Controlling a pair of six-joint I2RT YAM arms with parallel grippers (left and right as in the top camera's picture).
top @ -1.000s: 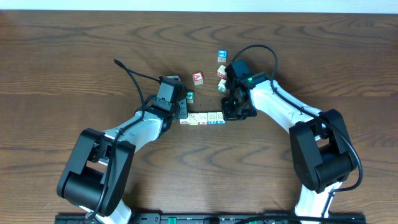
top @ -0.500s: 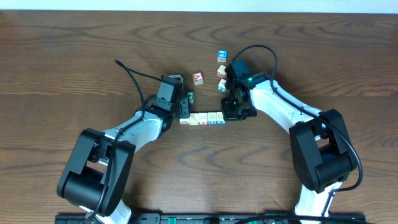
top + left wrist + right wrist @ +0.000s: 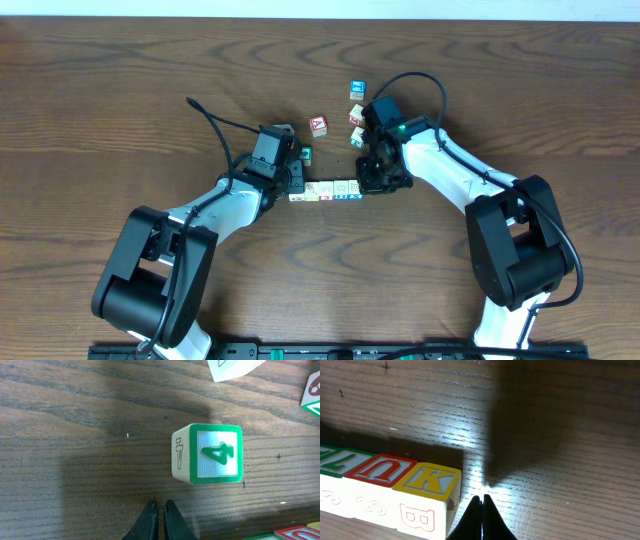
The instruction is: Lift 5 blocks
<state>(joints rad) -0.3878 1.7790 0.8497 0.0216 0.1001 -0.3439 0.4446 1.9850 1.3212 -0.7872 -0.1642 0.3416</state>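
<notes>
Desk: dark wood-grain top (image 3: pixel 120 100) carrying both arms and all cubes.
Blocks: pale cream cubes laid end to end in a short row of blocks (image 3: pixel 325 190) flat on the desk, mid-desk between the two arms.
Row detail: in the right wrist view the end cube has a yellow-edged K (image 3: pixel 427 491), with a red-edged U (image 3: pixel 382 470) next to it.
Left jaws: pressed shut with nothing held. They sit at the left end of the row, and contact with it cannot be told.
Right jaws: pressed shut with nothing held. The tips are just beside the K end of the row, low over the desk.
Left arm (image 3: pixel 230 200): reaches in from the lower left of the row, and its wrist covers the desk beside the row's left end.
Right arm (image 3: pixel 450 170): reaches in from the right of the row, and its wrist hides the desk past the K end.
Green-edged 4 cube (image 3: pixel 207 453): stands alone just beyond the row's left end, ahead of the left jaws and apart from them.
Red-faced cube (image 3: pixel 318 125): sits beyond the row, well apart from it.
Blue-faced cube (image 3: pixel 356 89): lies farthest beyond the row.
Loose pale cubes (image 3: pixel 355 116): two sit beyond the row's right end, close against the right arm's wrist.
</notes>
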